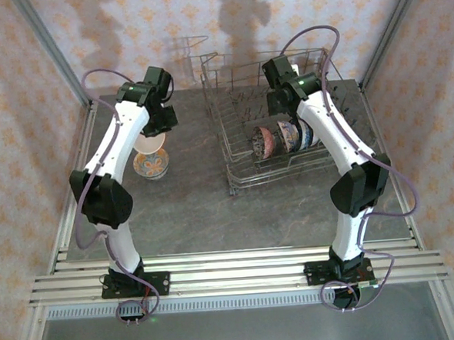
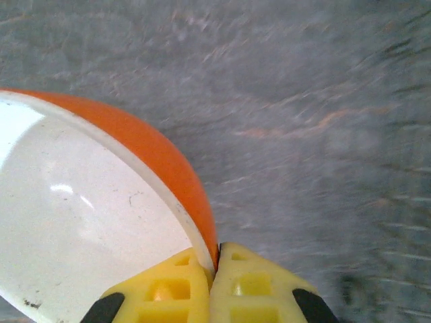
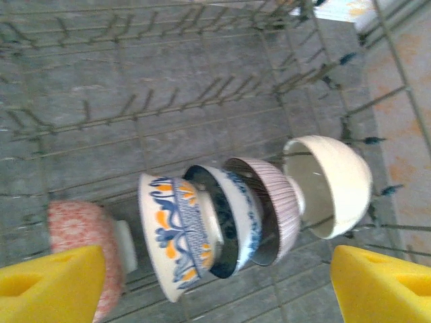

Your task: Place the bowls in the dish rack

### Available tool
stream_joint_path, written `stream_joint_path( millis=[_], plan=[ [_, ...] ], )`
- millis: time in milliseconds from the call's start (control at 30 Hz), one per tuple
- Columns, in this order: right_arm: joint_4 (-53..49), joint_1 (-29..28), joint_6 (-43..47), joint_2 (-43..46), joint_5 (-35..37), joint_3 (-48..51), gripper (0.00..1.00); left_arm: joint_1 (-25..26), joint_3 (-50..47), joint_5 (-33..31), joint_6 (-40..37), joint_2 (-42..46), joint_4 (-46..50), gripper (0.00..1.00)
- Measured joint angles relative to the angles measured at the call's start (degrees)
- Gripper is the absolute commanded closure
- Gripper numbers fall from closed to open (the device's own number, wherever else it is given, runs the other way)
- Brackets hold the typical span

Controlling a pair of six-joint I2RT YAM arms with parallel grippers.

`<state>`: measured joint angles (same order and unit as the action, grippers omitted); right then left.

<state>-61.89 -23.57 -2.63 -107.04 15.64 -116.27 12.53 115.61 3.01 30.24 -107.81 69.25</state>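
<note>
2 arms are working in the top external view. The left gripper is holding an orange bowl, just beside a patterned bowl lying on the table. The right gripper is hovering over the dish rack.

In the left wrist view, the left gripper is pinching fully closed on the rim of the orange bowl, whose white inside is showing.

In the right wrist view, the right gripper is holding its jaws wide apart, gripping nothing. Below it, 5 bowls are standing on edge in a row inside the dish rack.
</note>
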Motion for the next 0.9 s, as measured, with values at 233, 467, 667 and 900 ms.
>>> stream_joint_path(
  millis=[233, 467, 667, 900],
  plan=[
    [5.3, 0.0, 0.8, 2.6, -11.2, -0.1, 0.2, 3.7, 7.1, 1.9, 9.6, 1.9, -9.0, 1.0],
    [17.7, -3.5, 0.8, 10.6, -18.7, 5.7, 0.24, 9.3, 15.8, 2.1, 19.0, -2.0, -18.3, 1.0],
    [30.8, -8.9, 0.8, 14.2, -21.4, 13.3, 0.28, 12.7, 23.3, 1.0, 23.8, -6.2, -25.2, 1.0],
    [42.8, -10.7, 0.6, 15.0, -21.0, 21.1, 0.3, 14.3, 29.0, 1.1, 26.8, -11.0, -26.7, 1.0]
  ],
)
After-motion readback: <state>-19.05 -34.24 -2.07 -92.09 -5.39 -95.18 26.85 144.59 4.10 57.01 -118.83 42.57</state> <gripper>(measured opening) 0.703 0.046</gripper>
